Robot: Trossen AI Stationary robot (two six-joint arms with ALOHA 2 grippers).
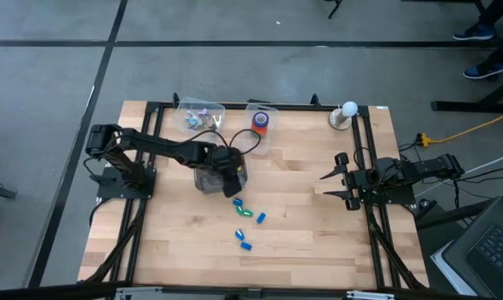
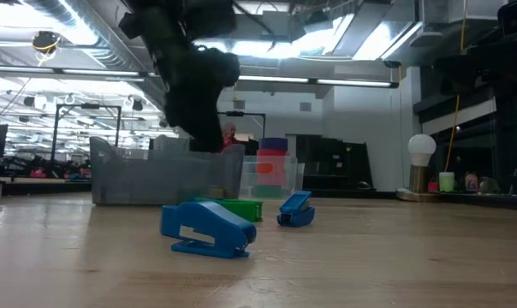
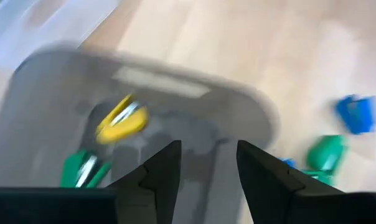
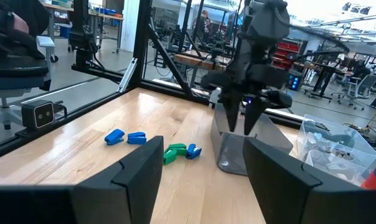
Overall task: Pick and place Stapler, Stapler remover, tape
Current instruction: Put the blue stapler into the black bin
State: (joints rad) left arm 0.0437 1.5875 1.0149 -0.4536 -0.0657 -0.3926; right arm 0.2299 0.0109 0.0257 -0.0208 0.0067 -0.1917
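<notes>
My left gripper [image 1: 228, 173] [image 3: 208, 168] hangs open over a grey bin [image 1: 208, 180] [image 3: 45, 106], pointing steeply down, with nothing between its fingers. Inside the bin lie a small yellow stapler [image 3: 121, 119] and a green one [image 3: 82, 169]. More small blue and green staplers and staple removers [image 1: 247, 213] [image 2: 207, 229] lie loose on the wood in front of the bin. The tape [image 1: 261, 122] [image 2: 271, 162] is stacked in a clear tub at the back. My right gripper [image 1: 335, 177] [image 4: 203, 168] waits open at the table's right side.
A second clear tub [image 1: 201, 117] with small metal pieces stands at the back, left of the tape's tub. A white ball lamp [image 1: 347, 112] stands at the far right corner. Black frame rails [image 1: 143, 167] run along both sides. Bare wood lies near the front edge.
</notes>
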